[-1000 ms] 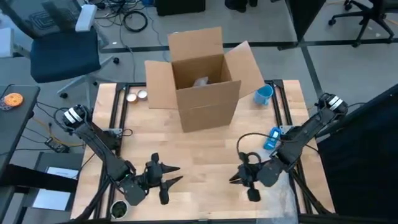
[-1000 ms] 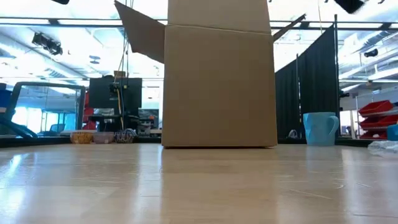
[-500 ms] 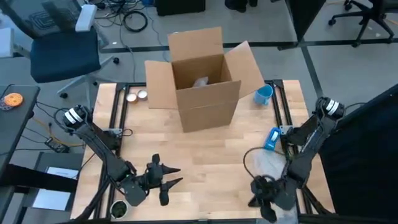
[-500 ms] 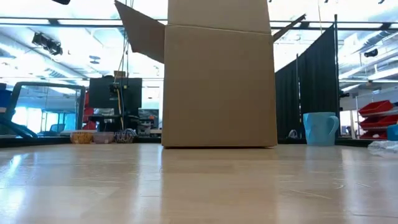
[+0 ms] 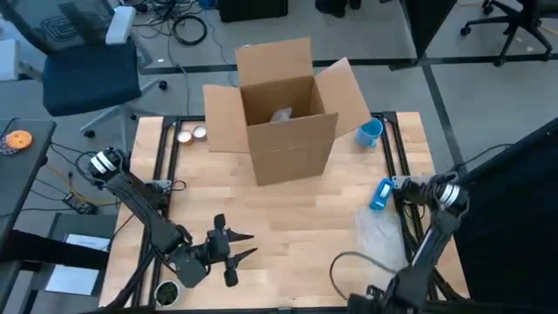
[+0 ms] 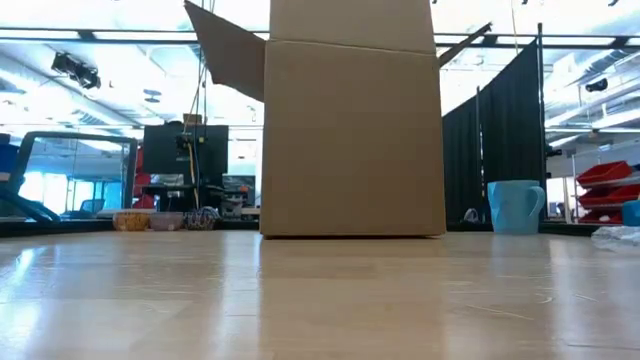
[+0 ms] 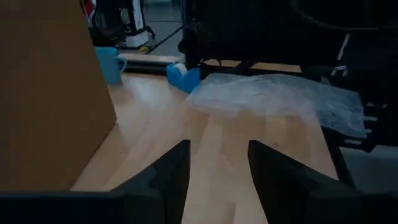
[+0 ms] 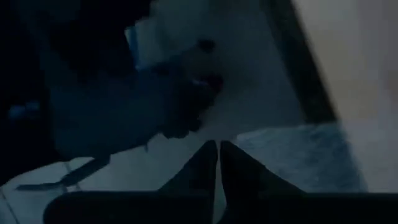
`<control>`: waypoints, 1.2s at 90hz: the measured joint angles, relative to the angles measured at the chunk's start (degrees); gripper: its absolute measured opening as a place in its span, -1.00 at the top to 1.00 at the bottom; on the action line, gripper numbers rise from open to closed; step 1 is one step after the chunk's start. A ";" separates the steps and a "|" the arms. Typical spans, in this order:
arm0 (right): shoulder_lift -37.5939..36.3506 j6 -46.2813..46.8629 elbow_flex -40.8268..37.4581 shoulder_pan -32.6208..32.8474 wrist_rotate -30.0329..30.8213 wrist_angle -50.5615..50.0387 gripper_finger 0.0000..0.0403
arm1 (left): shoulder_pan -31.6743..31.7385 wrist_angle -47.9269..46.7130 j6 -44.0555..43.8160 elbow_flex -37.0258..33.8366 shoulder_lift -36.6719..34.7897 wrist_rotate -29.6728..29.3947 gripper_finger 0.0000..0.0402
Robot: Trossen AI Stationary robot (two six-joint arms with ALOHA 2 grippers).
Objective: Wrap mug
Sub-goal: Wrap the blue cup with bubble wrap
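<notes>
The blue mug (image 5: 370,133) stands upright on its base at the table's far right, beside the open cardboard box (image 5: 283,113); it also shows in the low view (image 6: 515,207) and the left wrist view (image 7: 111,62). A sheet of clear bubble wrap (image 5: 381,231) lies flat on the right side of the table (image 7: 280,99). My left gripper (image 5: 235,248) hovers open over the near left part of the table, its fingers (image 7: 180,155) pointing toward the wrap. My right gripper (image 8: 217,163) is shut at the table's near right edge, holding nothing.
A blue tape dispenser (image 5: 381,194) sits between the mug and the wrap (image 7: 183,76). Something pale lies inside the box. Small round tins (image 5: 190,134) rest at the far left. Bare wood (image 5: 288,218) lies between the grippers.
My right arm has folded back and its gripper has travelled from the right middle of the table to the near right edge, down almost out of the high view. The bubble wrap now lies uncovered. My left arm has kept still.
</notes>
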 joint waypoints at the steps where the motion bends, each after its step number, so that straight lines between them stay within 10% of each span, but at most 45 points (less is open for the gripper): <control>1: 0.60 0.24 1.01 -0.01 -0.04 -0.81 1.00 | 0.07 0.12 0.41 0.00 0.00 0.00 0.27; 50: 13.27 18.33 16.61 3.40 -9.07 -5.99 0.92 | 1.51 0.60 8.25 0.00 -0.02 0.00 0.27; 77: 13.28 11.17 16.68 4.18 -12.89 -19.87 0.98 | 1.06 1.02 8.30 0.00 -0.02 1.84 0.27; 108: 13.28 9.70 16.66 4.16 -24.21 -29.81 0.38 | 1.05 1.13 8.32 0.00 -0.02 3.50 0.27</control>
